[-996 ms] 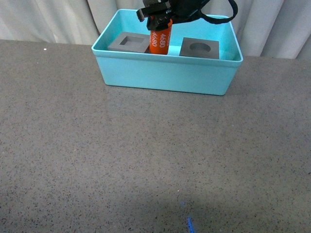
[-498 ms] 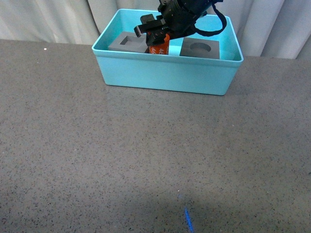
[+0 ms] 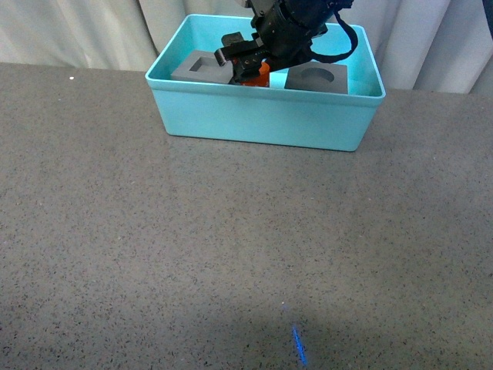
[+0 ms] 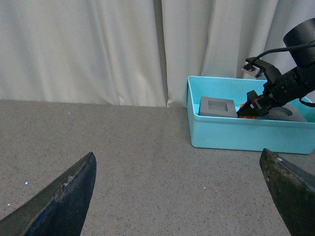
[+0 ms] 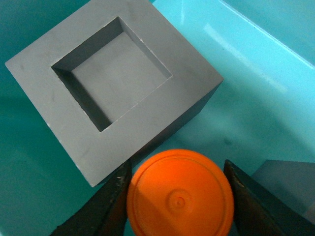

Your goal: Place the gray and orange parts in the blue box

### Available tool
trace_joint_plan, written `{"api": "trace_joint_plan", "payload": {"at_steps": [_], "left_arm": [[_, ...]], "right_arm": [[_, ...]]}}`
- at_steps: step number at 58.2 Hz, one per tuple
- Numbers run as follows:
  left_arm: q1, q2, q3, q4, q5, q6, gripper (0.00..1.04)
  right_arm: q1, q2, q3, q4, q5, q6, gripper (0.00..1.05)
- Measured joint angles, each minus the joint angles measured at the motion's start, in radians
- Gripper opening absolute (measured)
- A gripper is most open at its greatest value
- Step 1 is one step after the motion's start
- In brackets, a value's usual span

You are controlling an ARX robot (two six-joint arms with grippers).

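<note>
Lowering into the turquoise-blue plastic bin (image 3: 262,116) at the far side of the speckled gray table (image 3: 231,247), the right gripper (image 3: 250,65) is releasing the small orange cylinder (image 5: 179,194) upright between the two matte gray cubes, evidently for placing there. Its fingers (image 5: 110,204) are opening at the cylinder's sides, beside the square-recessed cube (image 5: 113,83); the round-recessed cube (image 3: 317,77) sits opposite. The left gripper (image 4: 182,196) hangs well back, spread wide and empty.

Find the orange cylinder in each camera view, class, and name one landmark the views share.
Front: orange cylinder top centre, under the right gripper.
Left wrist: a sliver at right, inside the blue box.
Right wrist: its round end bottom centre.
Shared landmark: square-recess gray cube.
</note>
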State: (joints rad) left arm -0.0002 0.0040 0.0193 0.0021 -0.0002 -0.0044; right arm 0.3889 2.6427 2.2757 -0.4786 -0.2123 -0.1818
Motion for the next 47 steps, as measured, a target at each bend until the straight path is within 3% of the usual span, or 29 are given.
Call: {"api": "trace_joint_plan", "payload": {"at_steps": [6,12,31,47], "left_arm": [[0.000,0.000,0.000,0.000,0.000,0.000,0.98],[0.000,0.000,0.000,0.000,0.000,0.000,0.98],[0.000,0.000,0.000,0.000,0.000,0.000,0.98],[0.000,0.000,0.000,0.000,0.000,0.000,0.98]], "right_arm": [[0.000,-0.006,-0.025,0.026,-0.007,0.010,0.80],[-0.006,-0.028,-0.062,0.054,-0.007,0.026,0.96],[-0.036,-0.271,-0.313,0.261,0.001,0.047,0.95],[-0.061,-0.547,-0.665,0.468,0.050,0.045,0.95]]}}
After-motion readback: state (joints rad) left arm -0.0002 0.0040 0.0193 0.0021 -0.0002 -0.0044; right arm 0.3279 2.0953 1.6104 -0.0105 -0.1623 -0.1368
